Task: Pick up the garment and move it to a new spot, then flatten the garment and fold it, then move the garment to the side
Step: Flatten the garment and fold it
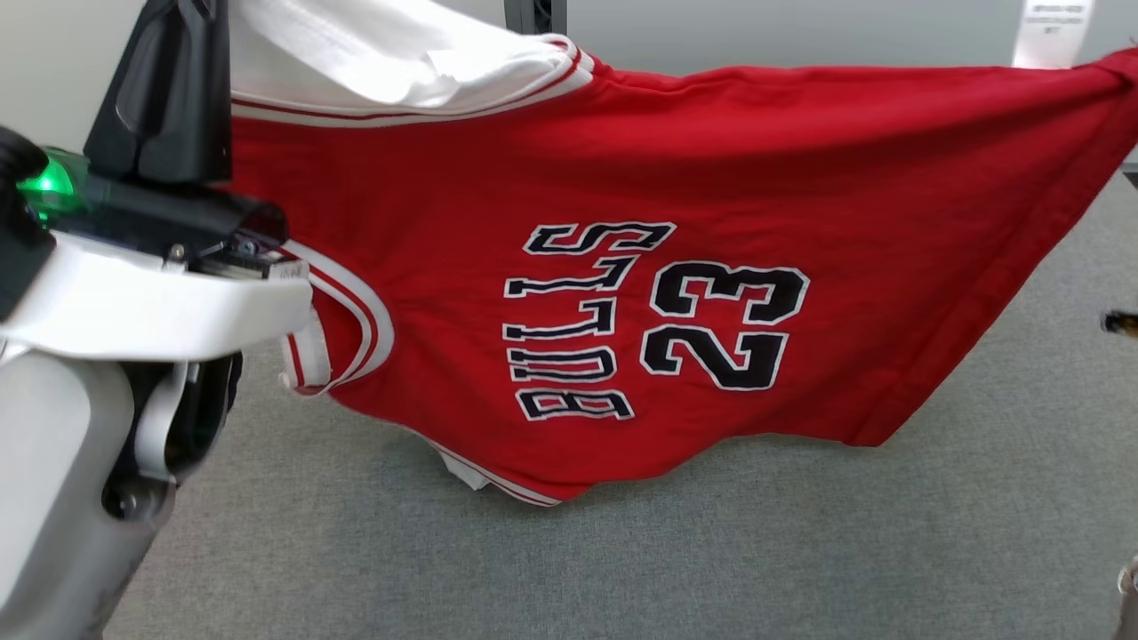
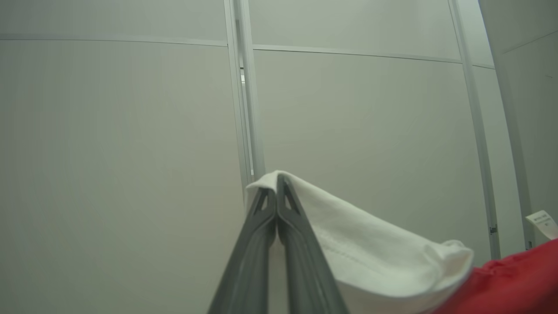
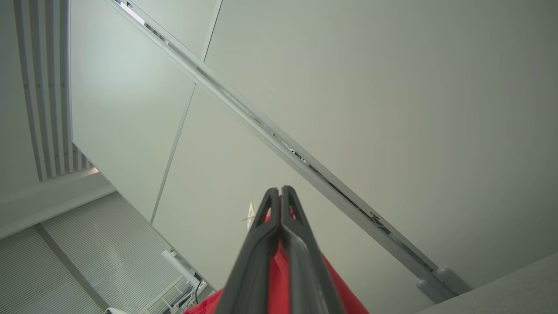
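The garment (image 1: 622,187) is a red sleeveless jersey with white-trimmed armholes, a white inner side and black "BULLS 23" lettering. It hangs stretched sideways above the grey table (image 1: 622,569), and its lowest fold (image 1: 524,493) comes down close to the surface. In the left wrist view my left gripper (image 2: 277,183) is shut on a white fold of the garment (image 2: 370,244). Its dark body (image 1: 169,89) rises at the head view's upper left. In the right wrist view my right gripper (image 3: 280,194) is shut on the garment's red cloth (image 3: 279,283), which also forms its far right corner (image 1: 1122,62).
My pale left forearm (image 1: 133,302) fills the lower left of the head view. Pale wall panels (image 2: 130,152) stand behind the table, with a paper label (image 1: 1053,31) on the garment sticking up in front of them. A small dark object (image 1: 1118,322) lies at the table's right edge.
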